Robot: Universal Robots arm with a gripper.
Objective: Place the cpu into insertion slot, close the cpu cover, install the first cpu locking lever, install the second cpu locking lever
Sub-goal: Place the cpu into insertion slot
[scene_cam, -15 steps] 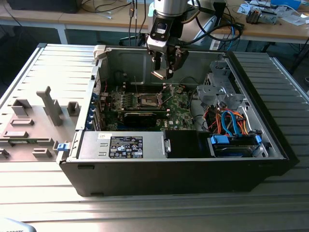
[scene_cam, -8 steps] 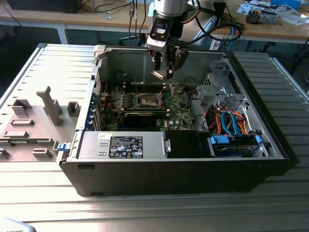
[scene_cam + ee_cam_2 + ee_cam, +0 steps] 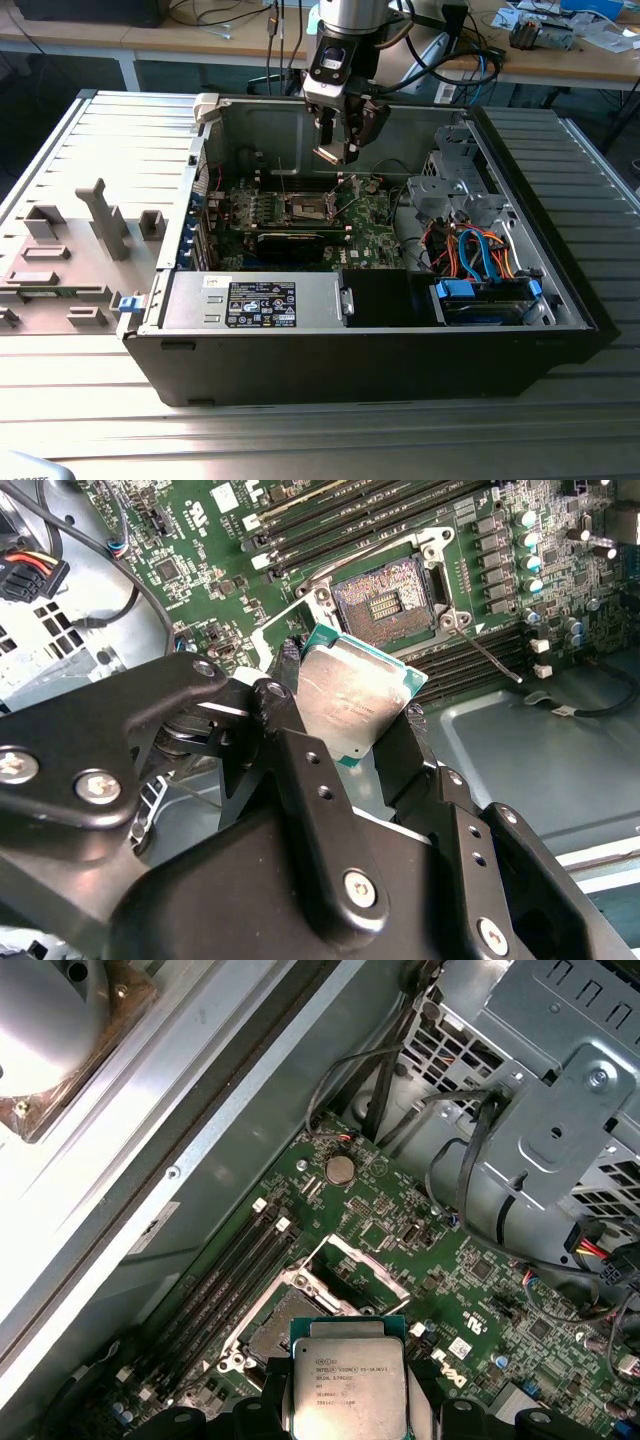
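The arm (image 3: 352, 22) reaches straight down into the open case (image 3: 300, 365), and its gripper (image 3: 338, 150) hangs above the slot (image 3: 308, 208), well clear of it. The fingers (image 3: 300, 770) are narrowed to the cpu's width and clamp the cpu (image 3: 350, 695) by two opposite edges, slightly tilted. The slot lies bare, with its cover (image 3: 360, 1260) standing raised at the slot's edge and a lever (image 3: 485, 650) swung out beside the slot
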